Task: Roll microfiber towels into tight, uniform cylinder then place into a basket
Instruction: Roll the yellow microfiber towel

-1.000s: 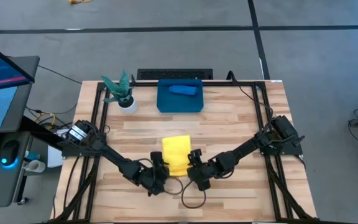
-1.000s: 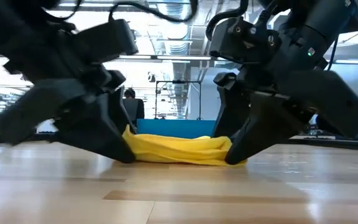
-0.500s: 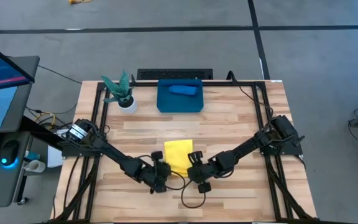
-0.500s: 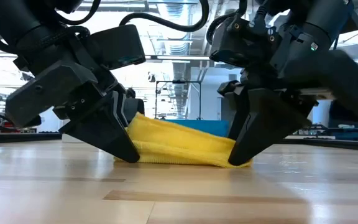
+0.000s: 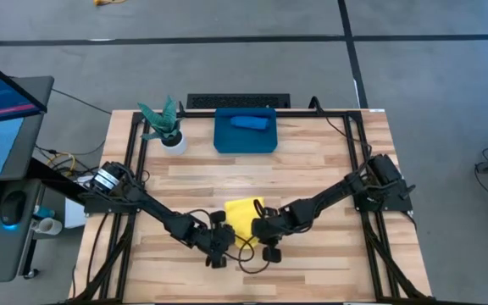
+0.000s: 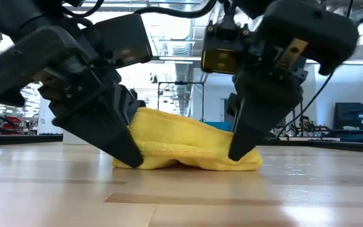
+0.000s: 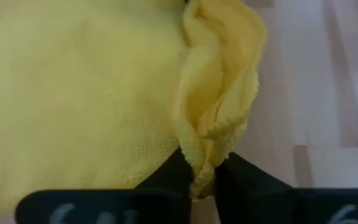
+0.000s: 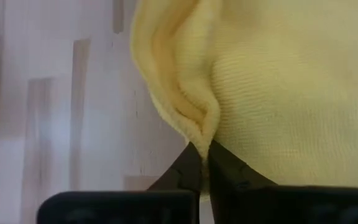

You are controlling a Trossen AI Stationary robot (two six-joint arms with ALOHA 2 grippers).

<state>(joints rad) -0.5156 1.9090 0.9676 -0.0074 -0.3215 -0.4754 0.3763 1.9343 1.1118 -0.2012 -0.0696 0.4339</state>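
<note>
Both end effectors pinch the yellow towel [image 6: 188,146].

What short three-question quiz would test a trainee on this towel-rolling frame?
1. True or false: the blue towel lies in the basket.
2. What does the left gripper pinch? A plant; B yellow towel; C cable.
3. Fill in: the right gripper is shut on the towel's ____.

Key: 1 true; 2 B; 3 edge.

The left tool [image 7: 202,180] pinches the yellow towel's [image 7: 79,99] bunched edge.
</note>
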